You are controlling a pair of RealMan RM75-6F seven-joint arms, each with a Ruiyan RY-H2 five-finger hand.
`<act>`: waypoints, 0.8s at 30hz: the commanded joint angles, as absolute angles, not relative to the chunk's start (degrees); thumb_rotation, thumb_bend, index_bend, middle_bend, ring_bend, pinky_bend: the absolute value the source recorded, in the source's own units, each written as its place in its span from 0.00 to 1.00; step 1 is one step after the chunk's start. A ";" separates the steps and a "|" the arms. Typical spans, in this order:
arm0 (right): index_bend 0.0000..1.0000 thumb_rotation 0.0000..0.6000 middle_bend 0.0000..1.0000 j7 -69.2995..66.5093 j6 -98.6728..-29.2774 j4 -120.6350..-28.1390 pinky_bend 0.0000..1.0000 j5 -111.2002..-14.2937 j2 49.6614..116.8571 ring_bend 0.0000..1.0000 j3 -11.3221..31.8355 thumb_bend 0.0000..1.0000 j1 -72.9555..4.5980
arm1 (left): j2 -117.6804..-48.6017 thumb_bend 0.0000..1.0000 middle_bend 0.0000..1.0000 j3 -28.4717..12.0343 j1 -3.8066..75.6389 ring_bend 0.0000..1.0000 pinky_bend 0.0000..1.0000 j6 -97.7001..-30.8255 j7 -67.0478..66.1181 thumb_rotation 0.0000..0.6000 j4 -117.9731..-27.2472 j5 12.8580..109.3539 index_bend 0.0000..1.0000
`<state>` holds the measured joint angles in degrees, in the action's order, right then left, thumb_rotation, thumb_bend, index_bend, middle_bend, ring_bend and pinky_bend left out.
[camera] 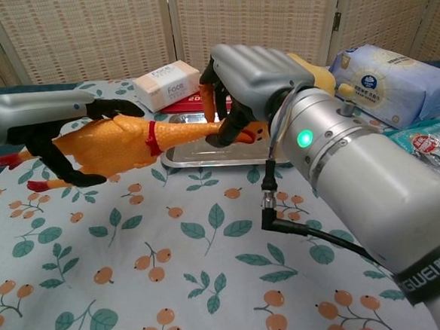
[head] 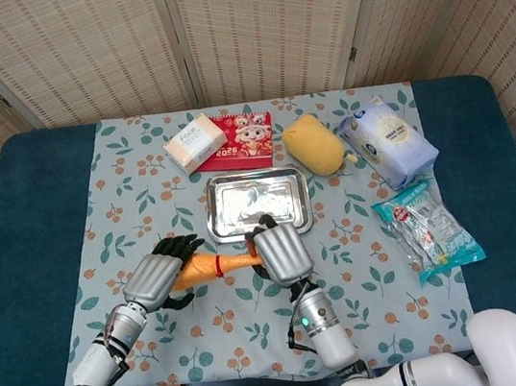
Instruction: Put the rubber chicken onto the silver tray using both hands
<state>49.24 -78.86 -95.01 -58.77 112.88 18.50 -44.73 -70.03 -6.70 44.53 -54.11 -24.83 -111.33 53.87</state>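
Observation:
The orange rubber chicken (head: 207,268) (camera: 120,145) lies stretched left to right just in front of the silver tray (head: 259,202) (camera: 205,163). Its head end stops short of the tray's near rim. My right hand (head: 279,251) (camera: 251,76) grips the chicken's neck and head end. My left hand (head: 152,279) (camera: 43,121) is at the chicken's body with its fingers spread apart, one above and one below the body, not closed on it. In the chest view the chicken hangs a little above the cloth. The tray holds nothing.
Behind the tray lie a tissue box (head: 194,142), a red box (head: 245,137) and a yellow plush (head: 314,144). A blue-white package (head: 388,142) and a snack bag (head: 429,231) lie to the right. The patterned cloth covers the table's middle.

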 commanded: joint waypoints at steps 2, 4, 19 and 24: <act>0.93 1.00 0.70 49.64 -78.86 -95.69 1.00 -58.51 112.68 0.83 18.41 0.37 -44.60 | -74.72 0.48 0.49 -7.04 42.97 0.41 0.54 -61.62 -26.59 1.00 -108.96 56.64 0.57; 0.93 1.00 0.70 49.73 -78.87 -95.85 1.00 -58.51 112.61 0.83 18.38 0.37 -44.57 | -76.56 0.60 0.67 -7.48 42.26 0.55 0.69 -64.10 -26.17 1.00 -108.08 57.90 0.75; 0.93 1.00 0.70 49.96 -78.93 -96.13 1.00 -58.20 112.39 0.83 18.62 0.37 -44.42 | -76.50 0.87 0.87 -7.10 42.35 0.78 1.00 -62.95 -28.17 1.00 -108.74 57.68 0.87; 0.93 1.00 0.70 49.94 -78.93 -96.34 1.00 -58.22 112.38 0.83 18.55 0.37 -44.40 | -77.32 0.80 0.84 -8.46 41.83 0.76 0.99 -63.73 -24.68 1.00 -108.47 58.79 0.87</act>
